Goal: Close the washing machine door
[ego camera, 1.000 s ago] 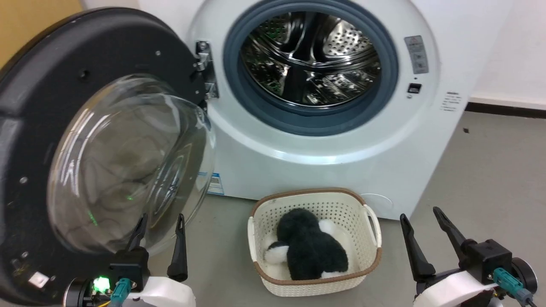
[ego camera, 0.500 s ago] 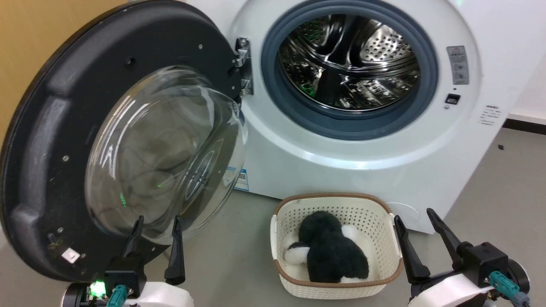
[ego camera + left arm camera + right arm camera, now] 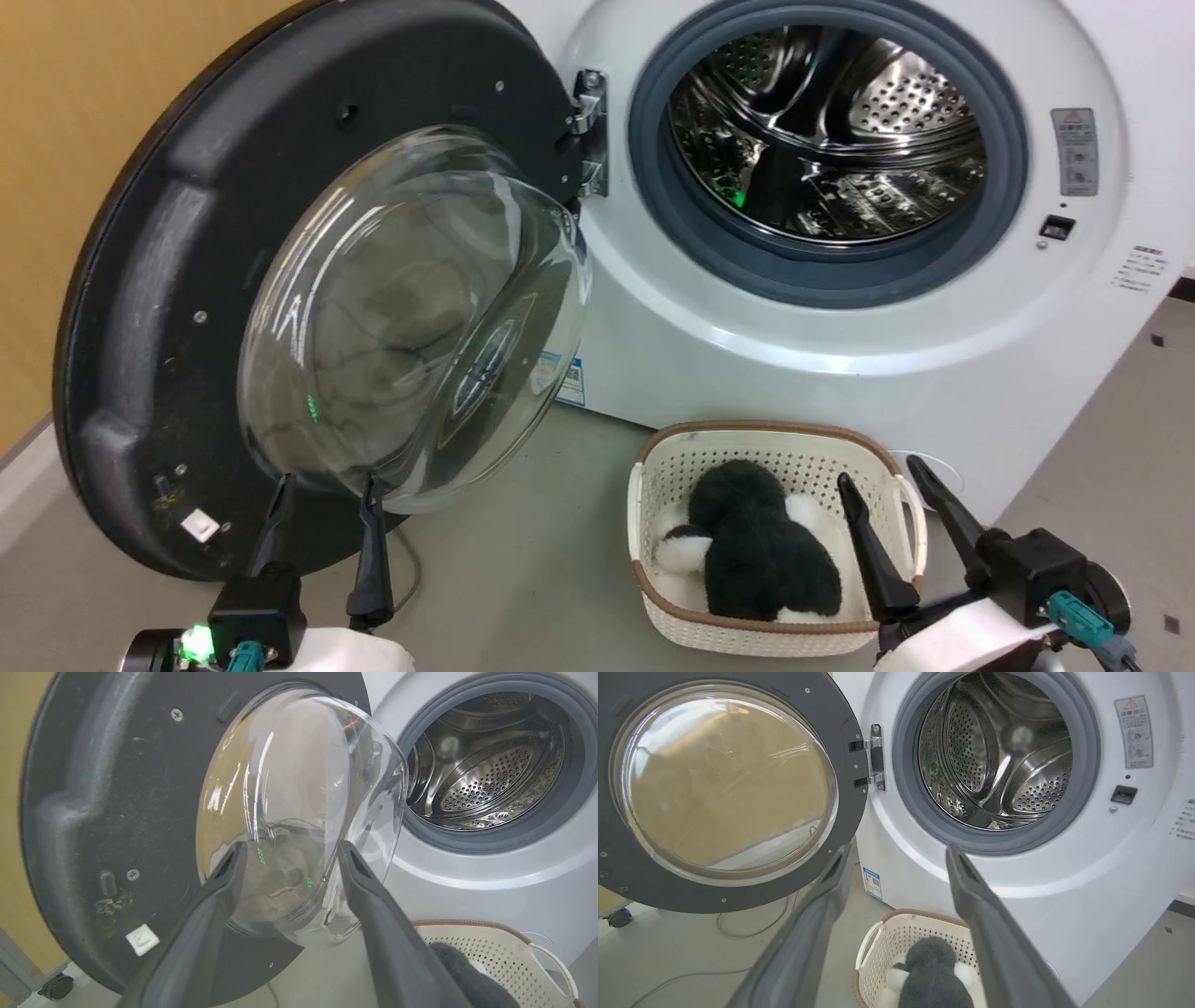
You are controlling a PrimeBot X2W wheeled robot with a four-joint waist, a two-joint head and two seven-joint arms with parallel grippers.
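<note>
the washing machine door (image 3: 168,280) is hanging wide open left of the drum (image 3: 831,140). the left gripper (image 3: 327,480) and right gripper (image 3: 878,469) are sitting spread and empty. the approach is seemingly underway, next needing a push swinging the door drumward.

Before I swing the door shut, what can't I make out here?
Head view: whether the left end effector touches the washing machine door; they overlap.
Right wrist view: door's left rim, cut by the frame edge.
Head view: warning label text, too small.

Round black washing machine door (image 3: 168,280) with bulging glass bowl, swung wide open leftward
</note>
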